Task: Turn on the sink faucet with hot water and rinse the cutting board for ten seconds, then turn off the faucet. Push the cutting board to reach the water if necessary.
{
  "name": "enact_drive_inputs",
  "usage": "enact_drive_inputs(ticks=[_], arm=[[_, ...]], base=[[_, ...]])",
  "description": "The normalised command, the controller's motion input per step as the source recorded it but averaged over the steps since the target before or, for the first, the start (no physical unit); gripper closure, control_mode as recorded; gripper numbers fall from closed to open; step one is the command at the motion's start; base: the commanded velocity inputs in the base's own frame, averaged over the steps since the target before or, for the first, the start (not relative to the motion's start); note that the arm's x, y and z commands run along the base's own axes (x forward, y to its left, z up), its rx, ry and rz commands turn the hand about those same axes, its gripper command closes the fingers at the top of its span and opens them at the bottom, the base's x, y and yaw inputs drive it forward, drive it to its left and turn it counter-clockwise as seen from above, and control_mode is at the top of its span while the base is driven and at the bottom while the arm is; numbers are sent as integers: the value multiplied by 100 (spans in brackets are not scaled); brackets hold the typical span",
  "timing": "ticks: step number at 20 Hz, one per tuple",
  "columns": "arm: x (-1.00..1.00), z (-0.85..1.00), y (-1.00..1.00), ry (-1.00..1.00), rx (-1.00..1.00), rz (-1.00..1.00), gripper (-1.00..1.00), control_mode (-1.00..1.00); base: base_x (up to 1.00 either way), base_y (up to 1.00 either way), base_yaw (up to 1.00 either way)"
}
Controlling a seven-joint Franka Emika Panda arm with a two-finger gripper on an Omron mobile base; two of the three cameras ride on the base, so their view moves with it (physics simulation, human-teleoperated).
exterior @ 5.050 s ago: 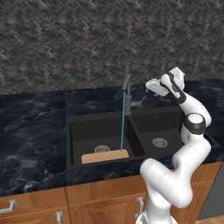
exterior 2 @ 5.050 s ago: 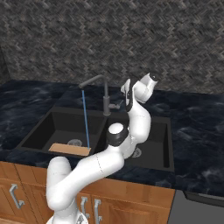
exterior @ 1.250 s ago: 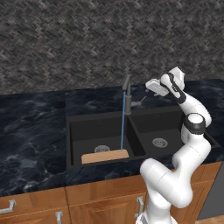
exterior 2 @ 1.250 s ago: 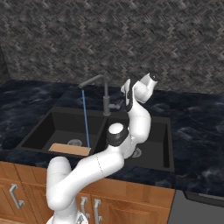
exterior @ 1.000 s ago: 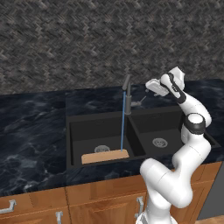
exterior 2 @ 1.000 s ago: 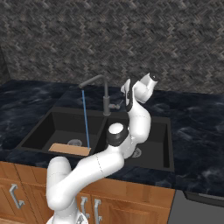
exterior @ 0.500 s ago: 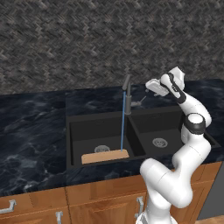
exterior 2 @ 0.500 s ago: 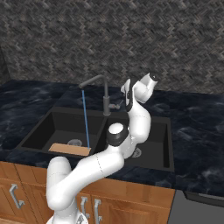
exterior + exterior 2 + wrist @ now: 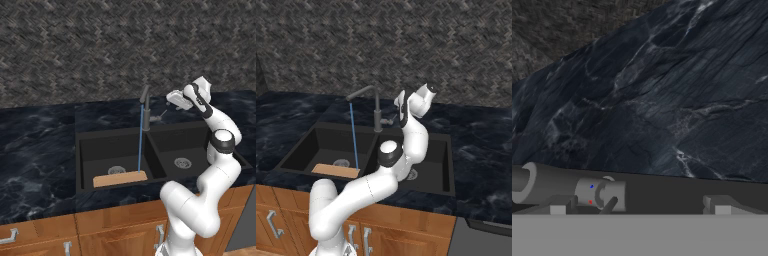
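Left base view puts the board point(image 9: 120, 178) flat on the floor of the larger basin, along its front wall, with the water point(image 9: 140, 145) falling as a thin blue line onto its right end. That placement does the job: the stream already lands on the wood, so I judge no push is needed for the rinse. In the right base view the board point(image 9: 336, 171) lies at the front of the left-hand basin, and the stream point(image 9: 354, 135) meets it near its right end too.

Water drops from the spout of the faucet point(image 9: 145, 107), which is swung out over the larger basin and not over the divider where its post stands. The sink point(image 9: 210, 132) is otherwise bare but for a round drain in each basin.

Behind the smaller basin the gripper point(image 9: 173, 98) hangs close to the faucet's thin side lever, just right of the post. I take that as waiting within reach, so the lever can be pushed back once the rinse has run its time. Hand view shows the two finger tips point(image 9: 558, 210) well apart, with nothing between them, and the grey faucet barrel point(image 9: 567, 186) just above them, red and blue dots on it. Beyond lies the marbled counter point(image 9: 662, 100).
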Motion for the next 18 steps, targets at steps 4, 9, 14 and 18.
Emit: enact_drive_inputs(ticks=[4, 9, 14, 18], arm=[[0, 0, 0, 0, 0, 0, -100, -100], [0, 0, 0, 0, 0, 0, -100, -100], [0, 0, 0, 0, 0, 0, -100, -100], [0, 0, 0, 0, 0, 0, -100, -100]], base=[[0, 0, 0], [0, 0, 0], [0, 0, 0], [0, 0, 0]])
